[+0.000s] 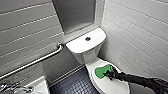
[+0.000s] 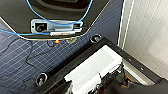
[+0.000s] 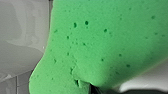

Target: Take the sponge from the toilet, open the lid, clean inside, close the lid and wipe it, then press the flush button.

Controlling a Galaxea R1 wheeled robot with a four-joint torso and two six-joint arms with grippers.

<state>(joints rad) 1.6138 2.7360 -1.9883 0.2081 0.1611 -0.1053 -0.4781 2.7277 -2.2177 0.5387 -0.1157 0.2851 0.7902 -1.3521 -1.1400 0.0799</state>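
Currently the bright green wavy-edged foam sponge [image 1: 102, 71], lying flat on the closed white oval plastic lid [image 1: 111, 87], is being engaged edge-on by the right gripper [image 1: 110, 74], presumably for pick-up or wiping; whether it is clenched cannot be told.

right of toilet [image 1: 85, 44]: tiled wall [image 1: 140, 37] close, tight gap.
left: dark floor [image 1: 72, 83] open up to grab bar [image 1: 37, 61].
lid [image 1: 112, 87]: sponge [image 1: 102, 70] and right gripper [image 1: 110, 74] in the way.
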